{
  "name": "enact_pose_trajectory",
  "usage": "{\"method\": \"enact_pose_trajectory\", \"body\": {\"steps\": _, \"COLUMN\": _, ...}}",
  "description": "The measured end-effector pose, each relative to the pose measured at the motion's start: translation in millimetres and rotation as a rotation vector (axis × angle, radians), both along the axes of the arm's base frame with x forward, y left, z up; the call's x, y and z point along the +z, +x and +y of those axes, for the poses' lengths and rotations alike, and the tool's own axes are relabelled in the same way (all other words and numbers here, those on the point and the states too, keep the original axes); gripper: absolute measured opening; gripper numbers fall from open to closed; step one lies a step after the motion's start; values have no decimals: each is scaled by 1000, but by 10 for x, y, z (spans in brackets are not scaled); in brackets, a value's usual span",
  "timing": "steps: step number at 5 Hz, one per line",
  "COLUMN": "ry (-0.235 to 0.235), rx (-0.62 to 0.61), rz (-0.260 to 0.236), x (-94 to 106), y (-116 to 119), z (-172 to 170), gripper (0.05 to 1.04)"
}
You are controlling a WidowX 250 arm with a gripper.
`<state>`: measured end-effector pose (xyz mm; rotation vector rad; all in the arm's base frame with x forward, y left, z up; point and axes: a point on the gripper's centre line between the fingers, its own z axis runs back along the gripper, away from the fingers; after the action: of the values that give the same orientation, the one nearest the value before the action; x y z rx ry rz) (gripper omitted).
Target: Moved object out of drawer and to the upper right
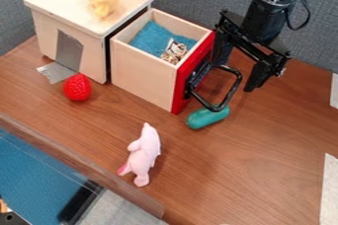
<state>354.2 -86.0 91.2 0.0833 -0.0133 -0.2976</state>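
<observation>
Drawer open, object still to be taken out.
The small brown-and-white patterned object (174,51), probably the one meant, lies on blue lining (149,36) inside the red-fronted, pale wooden drawer (142,75). Right of the drawer, the black two-finger gripper (243,66) hangs spread and empty. Grasping, lifting and placing at far right seemingly all remain.

No lettering can be read; no numbers either (nor any signs).
</observation>
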Motion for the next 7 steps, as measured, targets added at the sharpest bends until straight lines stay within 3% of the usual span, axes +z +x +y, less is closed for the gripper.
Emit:
{"method": "enact_pose_trajectory", "body": {"steps": 1, "ry": 10, "rx": 0, "rz": 36, "x": -134, "y": -8, "z": 8, "gripper": 1001}}
{"method": "enact_pose_trajectory", "body": {"steps": 2, "ry": 10, "rx": 7, "rz": 37, "x": -52, "y": 33, "z": 108, "gripper": 1001}}
{"method": "enact_pose_trajectory", "body": {"steps": 3, "ry": -38, "rx": 77, "rz": -44, "x": 254, "y": 152, "z": 337, "gripper": 1001}}
{"method": "enact_pose_trajectory", "body": {"steps": 5, "ry": -66, "rx": 202, "rz": -114, "x": 439, "y": 280, "z": 924, "gripper": 1001}}
{"method": "enact_pose_trajectory", "body": {"steps": 6, "ry": -70, "rx": 250, "rz": -112, "x": 380, "y": 342, "z": 1137, "gripper": 1001}}
{"method": "enact_pose_trajectory", "body": {"steps": 7, "ry": -83, "rx": 256, "rz": -51, "x": 99, "y": 392, "z": 1221, "gripper": 1001}}
